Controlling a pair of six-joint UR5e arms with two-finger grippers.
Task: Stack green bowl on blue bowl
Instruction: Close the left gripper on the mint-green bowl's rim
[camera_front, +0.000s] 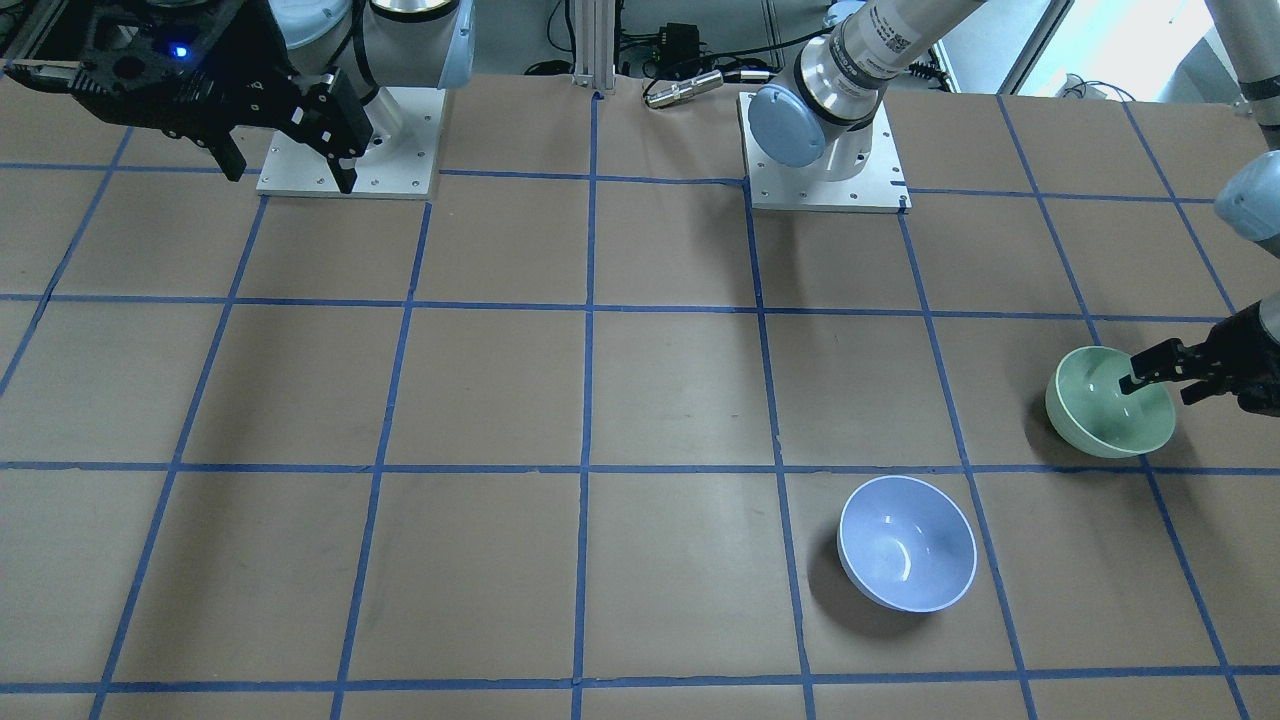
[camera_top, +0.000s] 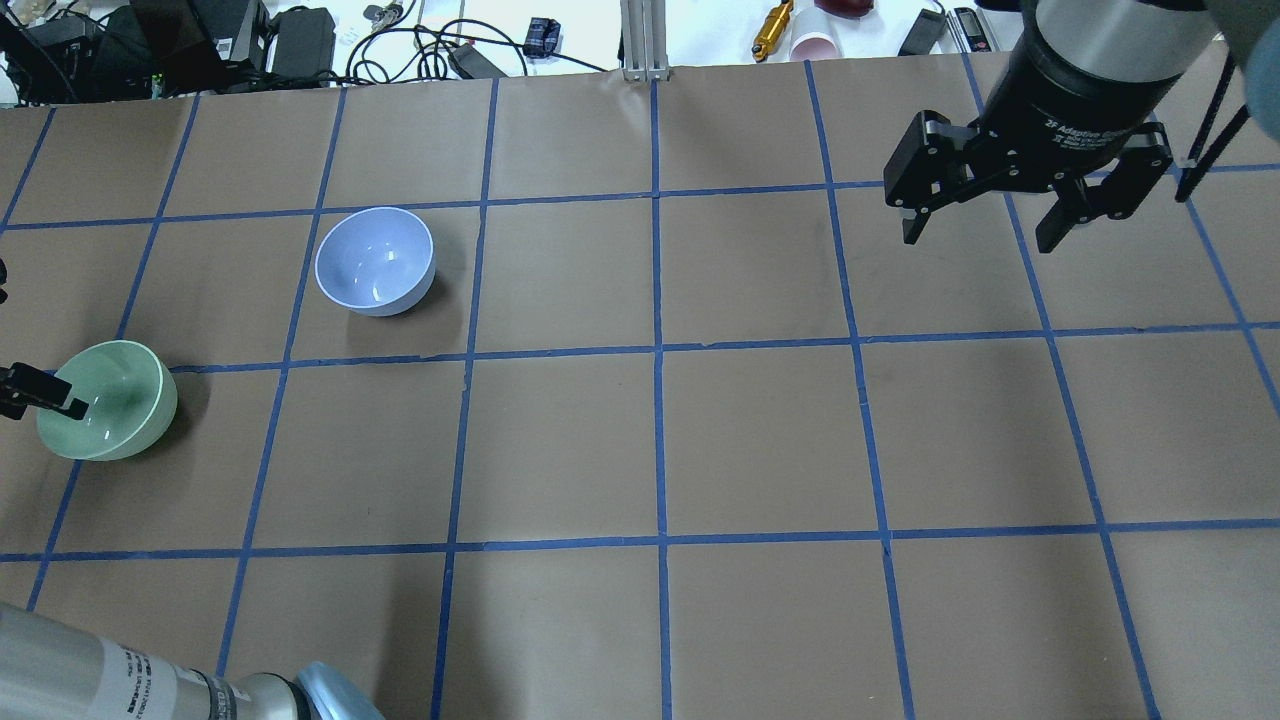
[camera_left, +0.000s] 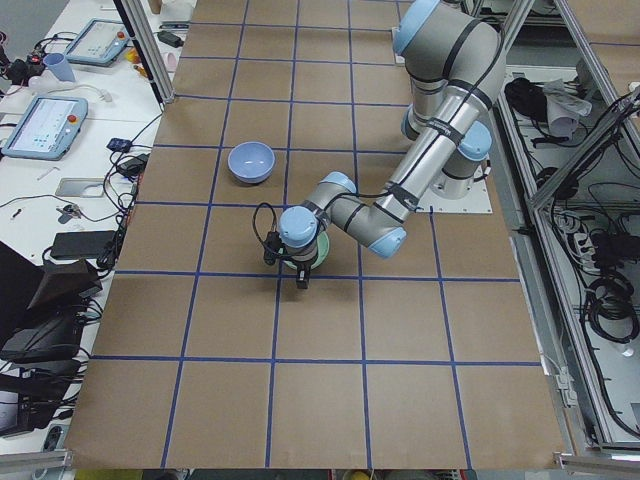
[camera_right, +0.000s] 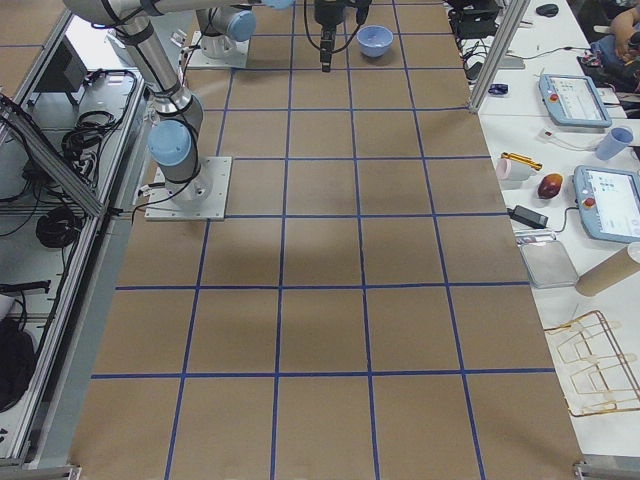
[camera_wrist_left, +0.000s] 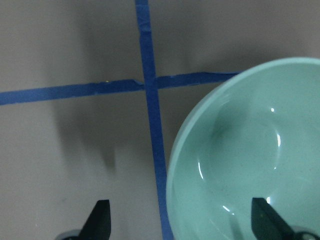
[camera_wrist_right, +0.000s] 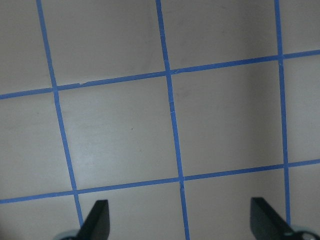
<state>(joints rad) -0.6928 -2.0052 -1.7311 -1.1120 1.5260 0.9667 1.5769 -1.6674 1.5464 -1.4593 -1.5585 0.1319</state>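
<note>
While your left gripper (camera_wrist_left: 181, 210) straddles the green bowl (camera_top: 110, 405) at the desk's (camera_top: 700, 450) left edge, jaws apart and one finger inside, the blue bowl (camera_top: 375, 260) sits nearby, untouched. Well apart, your right gripper (camera_top: 980, 235) hovers spread wide over the right side.

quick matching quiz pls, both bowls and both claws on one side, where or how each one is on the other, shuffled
Column one:
1. green bowl
2. blue bowl
3. left claw
4. right claw

Column two:
a. open above the bare table, far from both bowls
b. upright and empty, with nothing touching it
c. open astride a bowl's rim, one finger on each side
d. has one claw finger over its inside

Pairs: 1-d, 2-b, 3-c, 4-a
</note>
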